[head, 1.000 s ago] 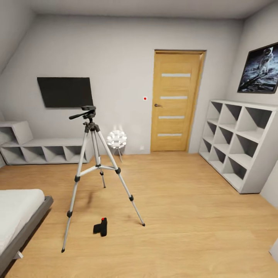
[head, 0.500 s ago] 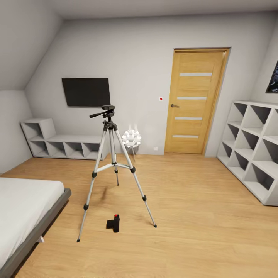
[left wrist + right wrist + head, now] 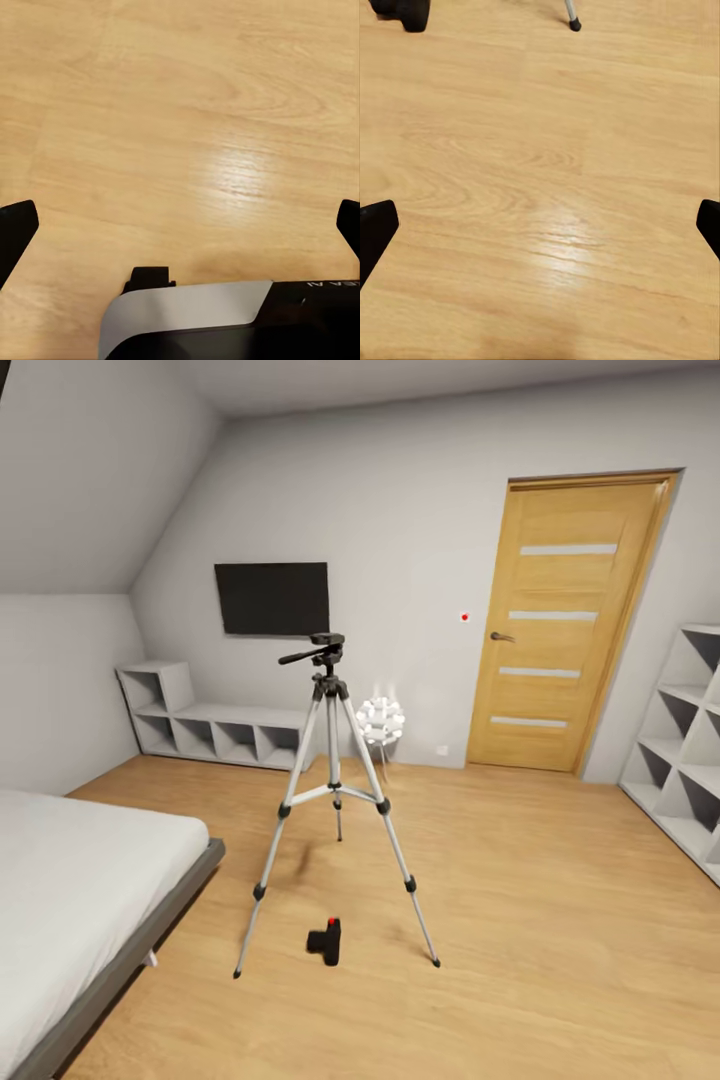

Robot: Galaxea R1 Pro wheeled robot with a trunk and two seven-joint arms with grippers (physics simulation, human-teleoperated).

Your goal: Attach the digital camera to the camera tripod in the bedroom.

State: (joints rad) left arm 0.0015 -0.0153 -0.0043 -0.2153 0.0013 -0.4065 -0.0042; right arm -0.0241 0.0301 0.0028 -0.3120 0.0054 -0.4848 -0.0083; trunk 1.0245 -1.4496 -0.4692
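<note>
— Fingers of the left gripper: spread wide, nothing between but bare floor. Same on the right gripper: dark tips at opposite edges, far apart, empty.

— Why so open, and aimed straight down?

— Probably held ready for a pickup. Looks like the approach stage, with no reach under way.

— And the camera?

— Camera down on the boards, between the two front legs of the tripod, near both but touching neither. Red button visible on top. Also caught at the edge of the right wrist view, with a tripod foot not far off.

— Tripod itself?

— Upright in mid-room, between the bed and the door. Legs splayed and braced, presumably for steadiness. Head bare, handle sticking out sideways: no camera on it yet.

— Anything hard to make out?

— Plenty. Mounting plate too small to read, so cannot tell how the camera would seat. Camera's underside hidden against the floor, and only a cut-off corner in the wrist view. Rear leg partly masked by the front ones. Bed cropped at the left edge, cube shelf cropped at the right. In the left wrist view, grey and black casing across the bottom, lettering cut short and unreadable.
</note>
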